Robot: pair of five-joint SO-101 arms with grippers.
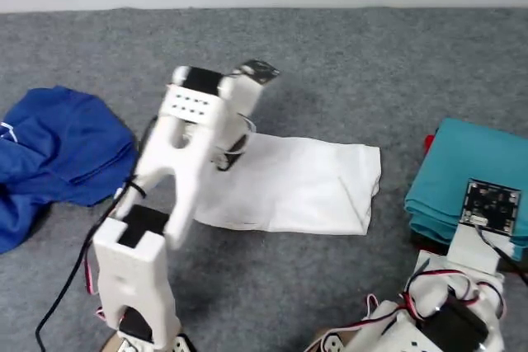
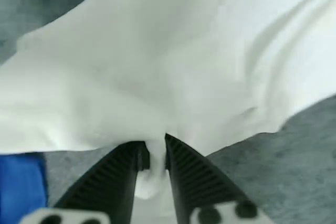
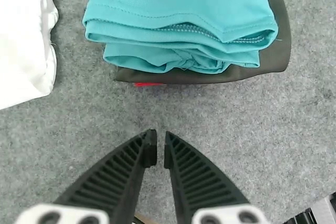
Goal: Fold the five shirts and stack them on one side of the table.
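White shirt [image 1: 305, 183] pinched at its edge by the left gripper [image 2: 156, 149] at mid-table.
The right gripper [image 3: 159, 140], pressed together on nothing, is held above the table [image 3: 220, 114] just beside the stack topped by the teal shirt [image 3: 178, 3]; the blue shirt [image 1: 58, 150] lies crumpled at the opposite end. For a clean fold, the pinched edge is best carried low and squarely onto the opposite edge, and released only once aligned.
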